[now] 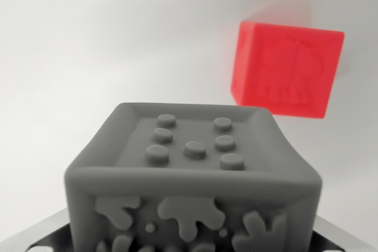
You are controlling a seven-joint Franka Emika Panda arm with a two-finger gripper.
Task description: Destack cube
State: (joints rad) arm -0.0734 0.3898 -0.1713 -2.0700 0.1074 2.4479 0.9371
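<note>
Gripper fingers do not show clearly from my wrist feed, so I cannot tell whether it is released, clenched or grasping anything; only dark shapes sit at the bottom corners of the wrist view, and they may be part of it. What fills the lower half of my feed is a grey cube [194, 175], very close to the camera, its top face studded with seven raised dots and its near side carrying splat-like reliefs. Beyond it, toward the wrist view's right, a red cube [286, 70] with an embossed figure on its face appears apart from the grey one on the pale tabletop [88, 39], tilted in frame.

From this feed alone I cannot say whether the grey cube is held or whether it rests on anything underneath; its base is cut off at the bottom edge.

My worry is that, if the grey cube is in my grip, an off-centre hold on those bumpy sides could let it twist or slip. If I set it down blind, it might land on an edge and roll toward the red cube.
</note>
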